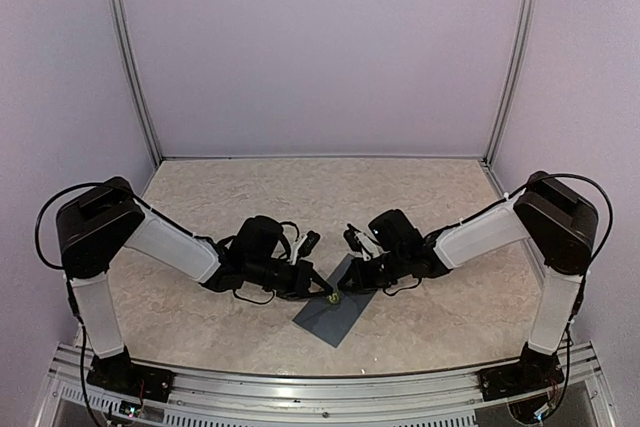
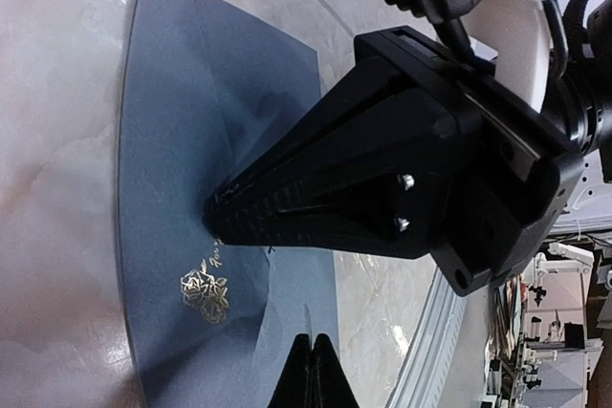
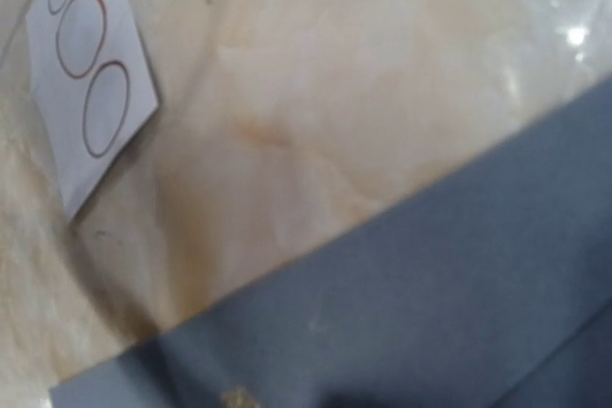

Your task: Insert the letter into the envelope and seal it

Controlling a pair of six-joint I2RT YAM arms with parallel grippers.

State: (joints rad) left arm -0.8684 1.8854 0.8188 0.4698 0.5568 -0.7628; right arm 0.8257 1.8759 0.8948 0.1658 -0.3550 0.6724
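The long dark slate blue-grey paper envelope (image 1: 335, 317) is lying flat on the marble-patterned table (image 1: 250, 197), toward 6 o'clock. The right gripper (image 2: 215, 215) is touching it, fingers pinched together. The left gripper (image 2: 311, 365) is sitting closed and empty.

In the left wrist view the right gripper (image 2: 218, 213) hides part of the envelope (image 2: 191, 102) and its gold lettering (image 2: 216, 255), too small to read; the left gripper (image 2: 311, 358) is cut off at the lower edge. The right wrist view is blurred, its white sticker strip (image 3: 91, 74) losing one circle to the top edge. From above, the envelope's far end lies under the right gripper.
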